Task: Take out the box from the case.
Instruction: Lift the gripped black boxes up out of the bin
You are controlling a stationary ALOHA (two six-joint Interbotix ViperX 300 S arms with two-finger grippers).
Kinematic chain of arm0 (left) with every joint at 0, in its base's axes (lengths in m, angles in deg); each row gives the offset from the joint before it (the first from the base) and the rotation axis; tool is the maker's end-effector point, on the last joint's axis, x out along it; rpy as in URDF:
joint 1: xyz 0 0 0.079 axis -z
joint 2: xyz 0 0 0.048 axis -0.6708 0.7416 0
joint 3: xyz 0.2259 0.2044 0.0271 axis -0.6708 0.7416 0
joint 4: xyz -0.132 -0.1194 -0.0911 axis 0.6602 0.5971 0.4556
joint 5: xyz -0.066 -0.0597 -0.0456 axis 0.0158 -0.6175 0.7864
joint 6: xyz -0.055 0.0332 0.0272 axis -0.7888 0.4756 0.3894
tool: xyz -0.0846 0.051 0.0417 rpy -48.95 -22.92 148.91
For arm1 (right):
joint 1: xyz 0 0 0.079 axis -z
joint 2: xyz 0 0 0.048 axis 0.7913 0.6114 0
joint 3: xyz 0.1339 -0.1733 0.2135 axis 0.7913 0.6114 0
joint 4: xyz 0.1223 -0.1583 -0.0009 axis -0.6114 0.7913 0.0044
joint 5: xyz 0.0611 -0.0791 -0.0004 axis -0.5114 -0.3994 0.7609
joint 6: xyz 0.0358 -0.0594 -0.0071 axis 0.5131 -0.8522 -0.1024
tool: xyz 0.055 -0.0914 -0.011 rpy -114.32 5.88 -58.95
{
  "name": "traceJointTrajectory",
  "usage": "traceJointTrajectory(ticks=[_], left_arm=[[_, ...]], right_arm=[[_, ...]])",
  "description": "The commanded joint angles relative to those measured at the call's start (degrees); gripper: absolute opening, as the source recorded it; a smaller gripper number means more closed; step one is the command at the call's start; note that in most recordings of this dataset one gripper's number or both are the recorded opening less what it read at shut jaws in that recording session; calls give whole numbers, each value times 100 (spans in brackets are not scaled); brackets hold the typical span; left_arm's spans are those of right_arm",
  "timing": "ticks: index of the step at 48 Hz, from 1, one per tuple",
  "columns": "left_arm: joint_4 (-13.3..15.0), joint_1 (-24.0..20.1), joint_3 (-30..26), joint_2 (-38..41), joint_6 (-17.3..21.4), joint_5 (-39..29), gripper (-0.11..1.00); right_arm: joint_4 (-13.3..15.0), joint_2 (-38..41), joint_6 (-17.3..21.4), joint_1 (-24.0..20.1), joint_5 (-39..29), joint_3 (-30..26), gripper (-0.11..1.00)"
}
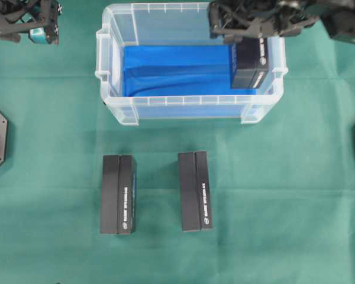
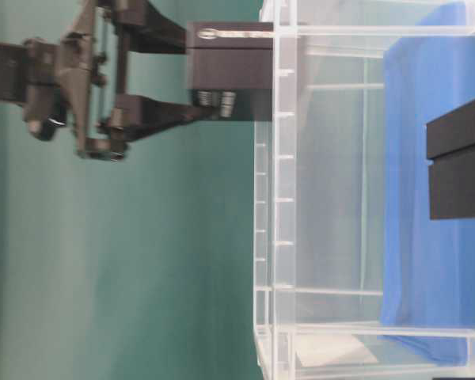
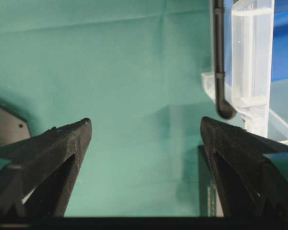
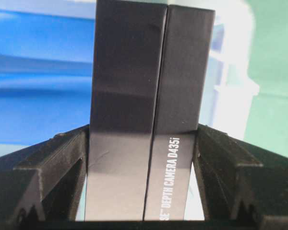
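Box (image 4: 149, 120) clamped between the jaws of the right gripper (image 1: 248, 32), held above the right end of the case (image 1: 115, 109), over its blue lining (image 1: 177, 71). We judge the lift should clear the ribbed rim before we carry it outward, keeping the box upright. Left gripper (image 3: 146, 139) hangs with jaws spread and empty beside the case; two boxes (image 1: 118, 194) already lie on the green cloth (image 1: 284, 207) in front.

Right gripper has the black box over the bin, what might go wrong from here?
1. The right gripper pinches the box's broad faces, but it might slip back into the bin.
2. Still near the bin's right wall, the box may clip the rim.
3. Set down carelessly, it could knock the two boxes on the cloth.
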State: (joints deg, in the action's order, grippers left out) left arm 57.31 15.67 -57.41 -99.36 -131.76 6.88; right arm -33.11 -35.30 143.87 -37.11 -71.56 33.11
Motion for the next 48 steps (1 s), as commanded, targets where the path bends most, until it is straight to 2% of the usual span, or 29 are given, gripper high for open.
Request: traceJointTrajectory(ticks=[1, 10, 25, 48], left_arm=[[0, 18, -70, -70, -9, 44, 93], [9, 18, -70, -70, -9, 88, 93], [0, 9, -62, -70, -9, 88, 93], [0, 18, -62, -70, -9, 88, 93]], right_arm=[[105, -220, -18, -26, -167, -343, 67], [114, -220, -149, -44, -466, -747, 67], [123, -220, -158, -123, -721, -1169, 67], [123, -220, -158, -237, -949, -1371, 67]])
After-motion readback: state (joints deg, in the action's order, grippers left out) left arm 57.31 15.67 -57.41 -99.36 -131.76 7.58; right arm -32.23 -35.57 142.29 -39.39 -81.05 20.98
